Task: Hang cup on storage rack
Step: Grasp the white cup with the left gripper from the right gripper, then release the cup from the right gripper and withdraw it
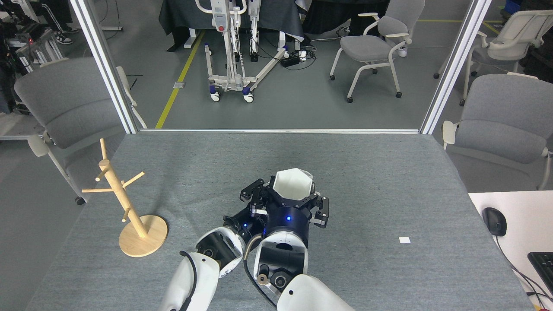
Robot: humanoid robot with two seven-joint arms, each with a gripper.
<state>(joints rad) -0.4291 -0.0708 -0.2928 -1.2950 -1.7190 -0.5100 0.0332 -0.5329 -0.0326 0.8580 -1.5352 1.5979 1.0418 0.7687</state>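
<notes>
White cup (293, 185) clamped in right claw (290, 199), well right of wooden storage rack (125, 201); left claw (255, 199) indiscernible; approach peg slowly, handle first.

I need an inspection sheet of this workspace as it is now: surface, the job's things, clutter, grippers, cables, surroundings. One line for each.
Surface: grey felt-covered table, flat, no spill seen.
Job's things: white cup near the table's middle, mouth facing the camera; wooden storage rack upright at the left, all pegs bare.
Clutter: small white tag on the right.
Grippers: right gripper closed around the cup; left gripper beside it, touching or not, and open or shut, cannot be told.
Cables: black cable along the right arm; mouse cable on the side desk.
Surroundings: grey chairs, metal frame posts, wheeled lift stand on the floor beyond.
</notes>
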